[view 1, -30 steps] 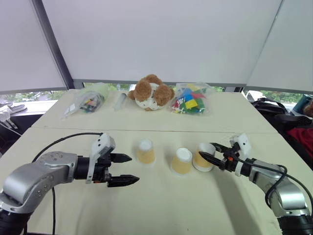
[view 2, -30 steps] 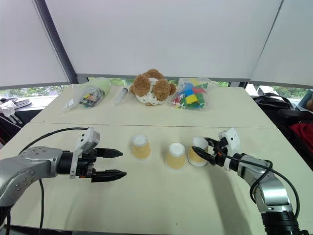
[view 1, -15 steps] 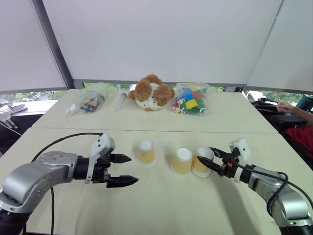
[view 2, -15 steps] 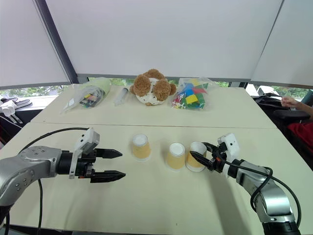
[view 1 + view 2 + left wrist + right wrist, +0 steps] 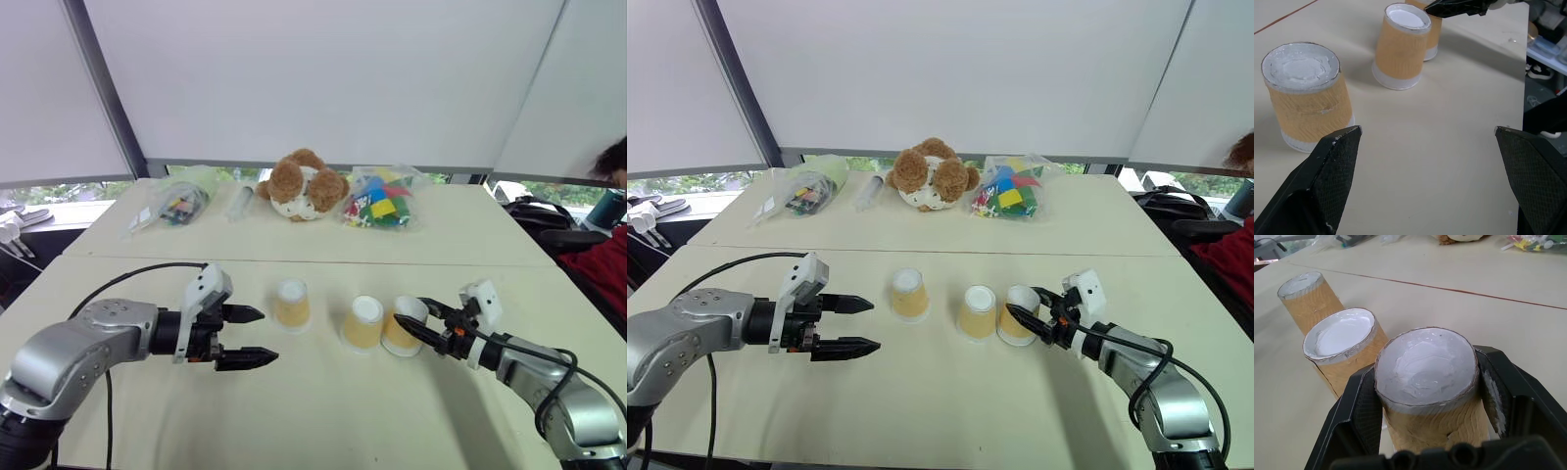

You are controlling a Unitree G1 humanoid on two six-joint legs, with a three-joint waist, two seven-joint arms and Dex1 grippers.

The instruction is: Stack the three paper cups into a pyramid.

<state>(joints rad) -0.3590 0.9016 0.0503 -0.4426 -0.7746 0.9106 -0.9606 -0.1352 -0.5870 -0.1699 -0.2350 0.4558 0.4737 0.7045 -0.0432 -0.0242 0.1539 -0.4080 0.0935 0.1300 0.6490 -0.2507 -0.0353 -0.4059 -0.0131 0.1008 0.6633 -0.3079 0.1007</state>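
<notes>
Head stereo pair: looks forward and down from above the table (image 5: 323,421), wide and fairly far. Both eyes share nearly the whole scene: both arms, the three cups in a row, the plush toy (image 5: 302,184) and bags at the far edge, white blinds behind. Right eye slightly offset sideways.

Left wrist view: low over the tabletop, close, looks along the left gripper (image 5: 1425,161) fingers toward the left cup (image 5: 1307,93) and middle cup (image 5: 1402,46).

Right wrist view: very close, looks down and across the right cup (image 5: 1427,382) between the right gripper (image 5: 1425,391) fingers. It shares the middle and left cups with the left wrist view, seen from the opposite end of the row.
</notes>
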